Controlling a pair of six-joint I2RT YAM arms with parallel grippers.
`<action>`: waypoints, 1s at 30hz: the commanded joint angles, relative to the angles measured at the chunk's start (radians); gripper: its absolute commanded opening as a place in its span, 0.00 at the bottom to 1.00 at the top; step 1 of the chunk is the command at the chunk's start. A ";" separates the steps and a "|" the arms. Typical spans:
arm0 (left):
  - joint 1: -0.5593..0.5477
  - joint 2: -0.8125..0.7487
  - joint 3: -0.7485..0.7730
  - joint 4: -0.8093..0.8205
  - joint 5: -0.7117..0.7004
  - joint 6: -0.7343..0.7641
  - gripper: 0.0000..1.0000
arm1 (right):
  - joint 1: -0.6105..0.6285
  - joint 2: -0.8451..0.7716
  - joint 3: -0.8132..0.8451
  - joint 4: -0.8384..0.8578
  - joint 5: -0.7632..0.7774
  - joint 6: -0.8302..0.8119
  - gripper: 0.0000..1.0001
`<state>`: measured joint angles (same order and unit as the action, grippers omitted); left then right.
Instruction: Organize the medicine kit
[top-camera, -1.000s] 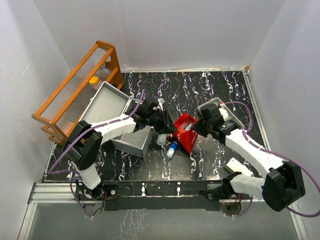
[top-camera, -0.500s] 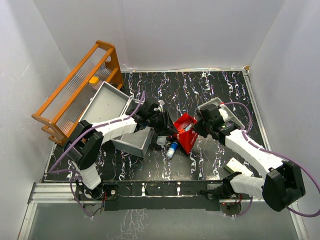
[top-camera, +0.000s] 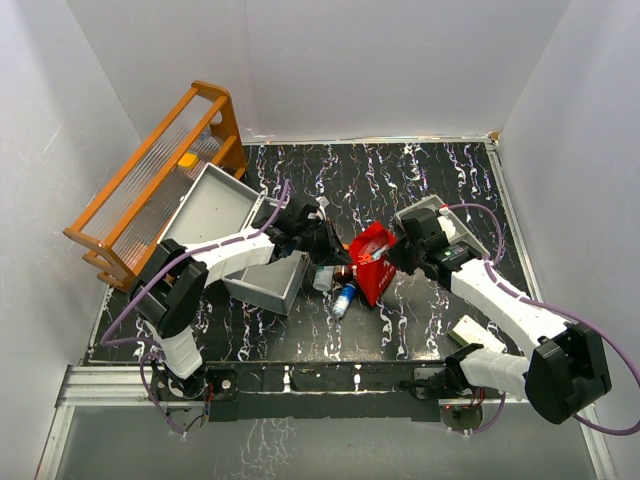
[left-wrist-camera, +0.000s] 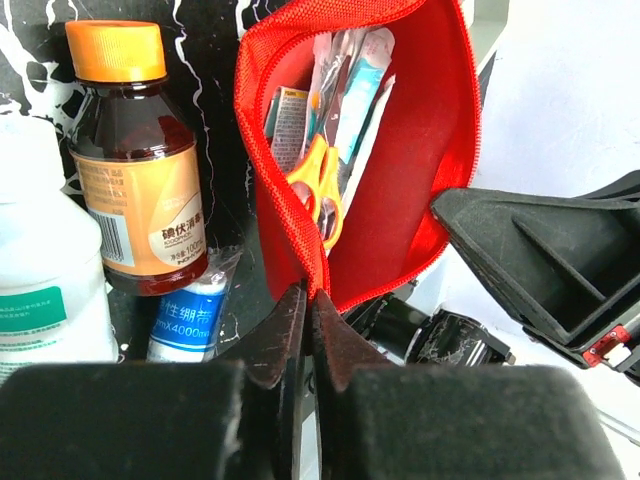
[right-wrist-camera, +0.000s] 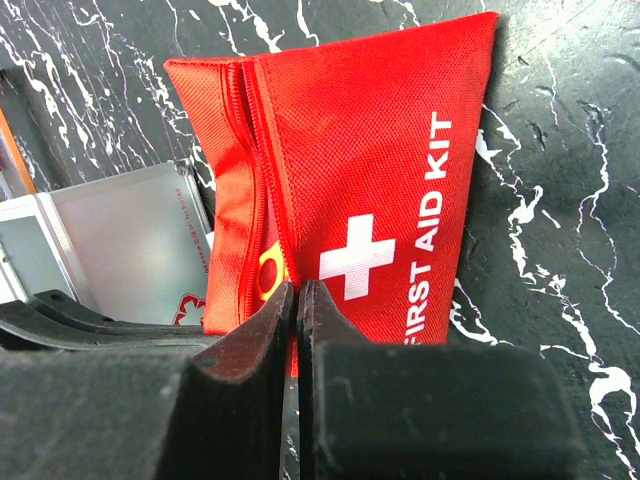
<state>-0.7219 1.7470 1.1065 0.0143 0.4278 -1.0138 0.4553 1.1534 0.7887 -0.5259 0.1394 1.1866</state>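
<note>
The medicine kit (top-camera: 212, 212), a light-grey hard box, lies open at the left of the table; its grey lid also shows in the right wrist view (right-wrist-camera: 120, 250). A red first-aid pouch (top-camera: 372, 262) is held up between both arms. My left gripper (left-wrist-camera: 308, 295) is shut on the near rim of the pouch's (left-wrist-camera: 400, 150) open mouth. Inside the mouth are orange scissors (left-wrist-camera: 318, 190) and packets. My right gripper (right-wrist-camera: 297, 288) is shut on the pouch's (right-wrist-camera: 390, 200) edge next to the zip. In the top view the left gripper (top-camera: 346, 258) and right gripper (top-camera: 392, 258) flank the pouch.
A brown bottle with an orange cap (left-wrist-camera: 135, 170), a white bottle (left-wrist-camera: 40, 290) and a blue-labelled tube (left-wrist-camera: 190, 320) lie beside the pouch. An orange rack (top-camera: 150, 180) stands at the far left. A small white box (top-camera: 470, 330) lies near the right arm, and a grey tray (top-camera: 420, 213) behind it.
My left gripper has gone from open to shut on the pouch's rim. The pouch stands slightly more upright. The right arm has held still.
</note>
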 joint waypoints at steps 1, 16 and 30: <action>-0.002 -0.017 0.055 -0.018 0.031 0.086 0.00 | -0.003 -0.009 0.023 0.066 0.027 -0.020 0.00; -0.002 -0.159 -0.008 0.067 0.313 0.554 0.00 | -0.005 0.121 0.102 0.179 -0.056 -0.021 0.01; 0.058 -0.164 0.111 -0.073 0.286 0.457 0.00 | -0.037 -0.085 0.027 0.185 -0.183 -0.438 0.38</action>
<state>-0.6903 1.6363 1.1435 -0.0132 0.6827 -0.5121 0.4248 1.1416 0.8314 -0.3866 0.0059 0.9623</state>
